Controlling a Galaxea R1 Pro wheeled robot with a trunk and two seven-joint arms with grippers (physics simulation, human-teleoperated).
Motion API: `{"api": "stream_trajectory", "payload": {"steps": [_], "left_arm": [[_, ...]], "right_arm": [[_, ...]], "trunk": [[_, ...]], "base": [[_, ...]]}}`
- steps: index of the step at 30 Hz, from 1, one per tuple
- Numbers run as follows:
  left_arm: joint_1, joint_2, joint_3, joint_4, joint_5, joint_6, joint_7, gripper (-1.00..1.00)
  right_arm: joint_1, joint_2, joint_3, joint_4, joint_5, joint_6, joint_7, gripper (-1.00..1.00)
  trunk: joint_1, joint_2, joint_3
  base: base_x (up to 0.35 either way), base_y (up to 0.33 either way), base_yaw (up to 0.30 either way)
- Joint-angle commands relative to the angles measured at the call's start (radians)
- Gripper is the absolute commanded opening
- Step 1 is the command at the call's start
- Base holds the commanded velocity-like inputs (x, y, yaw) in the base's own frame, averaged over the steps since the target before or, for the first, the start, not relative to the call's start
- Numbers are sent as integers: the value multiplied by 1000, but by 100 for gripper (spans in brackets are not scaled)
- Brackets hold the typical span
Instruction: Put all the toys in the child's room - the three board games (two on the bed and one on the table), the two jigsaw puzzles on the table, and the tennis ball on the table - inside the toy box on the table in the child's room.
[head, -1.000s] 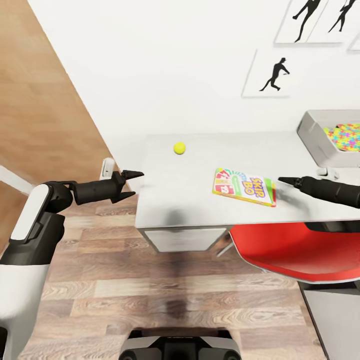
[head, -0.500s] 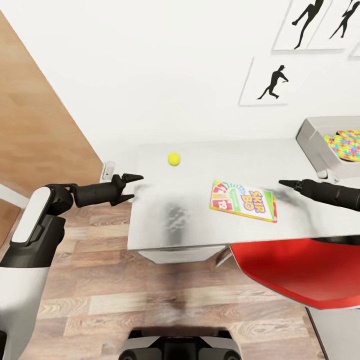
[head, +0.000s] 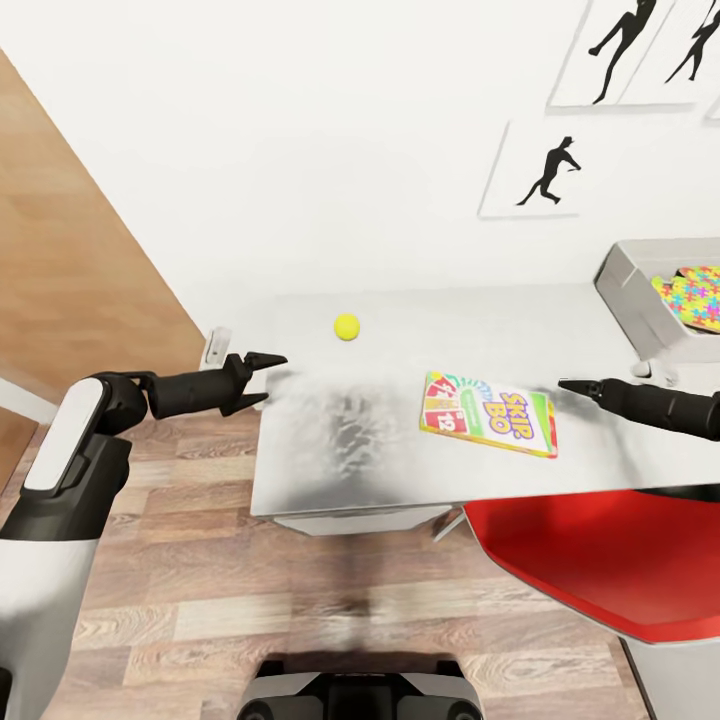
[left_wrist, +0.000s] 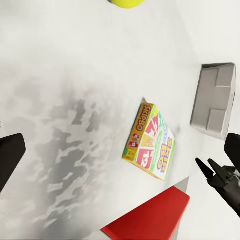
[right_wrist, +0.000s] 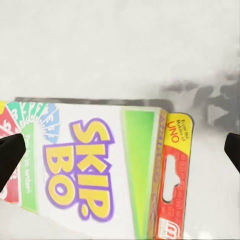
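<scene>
A SKIP BO board game (head: 490, 412) lies flat on the light grey table (head: 380, 450), and fills much of the right wrist view as SKIP BO (right_wrist: 100, 170). The tennis ball (head: 347, 326) rests farther back on the table, to the left. At the table's right end stands the pale grey toy box (head: 628, 285) with a jigsaw puzzle (head: 697, 296) inside. My left gripper (head: 270, 378) is open at the table's left edge, level with the top. My right gripper (head: 566, 384) is open just right of the SKIP BO box, its fingers (right_wrist: 11, 159) wide apart.
A red chair (head: 590, 560) sits tucked under the table's front right. A wooden wardrobe door (head: 70, 250) stands at the left, with wood-plank floor (head: 250, 590) in front of the table. Black silhouette prints (head: 550, 170) hang on the white wall.
The whole view has shifted, so the table sits lower and a little further left in the picture. My left gripper's tips now reach over the table's left edge. Both grippers stay open.
</scene>
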Motion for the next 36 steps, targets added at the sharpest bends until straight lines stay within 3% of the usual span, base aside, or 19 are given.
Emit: {"api": "stream_trajectory", "payload": {"steps": [1,11,24,29,36], "left_arm": [[-1,1,-1,-1,10,-1,10,100],[19,4,1,-4,8,-1,10,100],[71,17,15,-70,11,1,8,100],[104,45,51,-106,18,8,6,100],[139,60,102,-121,21,22,3,100]], "right_arm": [[-1,0,-1,0,9,4,10,100],[33,0,-1,-1,9,4,0,100],[145,-15,-30,-79,9,4,-2,100],[173,-23,-47,-104,6,4,-2,100],[185,-26,-52,-110,3,4,-2,100]], "trunk": [[1,-2,-1],[1,-2,-1],[1,-2,-1],[1,-2,-1],[1,-2,-1]], "base": [[23,0,-2],[11,0,-1],[2,0,0],[0,0,0],[0,0,0]]}}
